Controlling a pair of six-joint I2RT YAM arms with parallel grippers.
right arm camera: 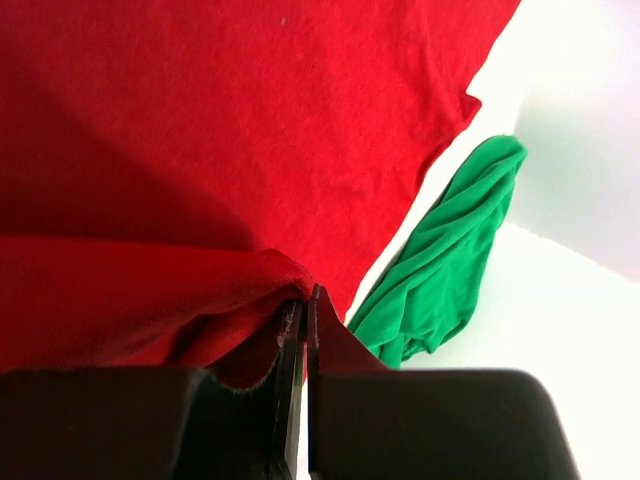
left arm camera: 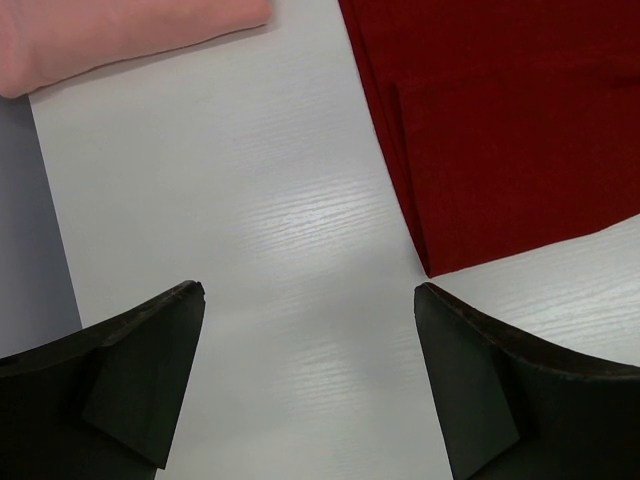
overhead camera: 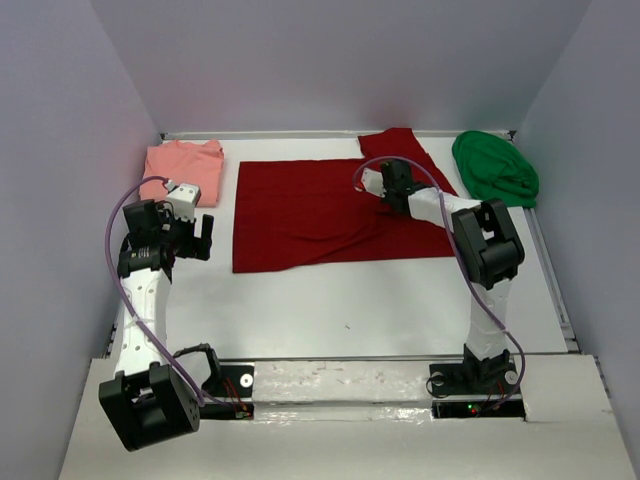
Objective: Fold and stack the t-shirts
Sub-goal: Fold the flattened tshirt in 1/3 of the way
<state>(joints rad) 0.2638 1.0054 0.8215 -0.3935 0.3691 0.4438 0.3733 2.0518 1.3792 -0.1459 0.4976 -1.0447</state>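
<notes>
Apparently mid-fold, the right gripper (right arm camera: 305, 305) pinches the dark red t-shirt (overhead camera: 310, 215) spread mid-frame while the left gripper (left arm camera: 310, 292) gapes empty; next the pinched cloth probably needs letting go

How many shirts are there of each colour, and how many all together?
dark red shirt: 1
salmon-pink shirt: 1
green shirt: 1
Total: 3 shirts
</notes>
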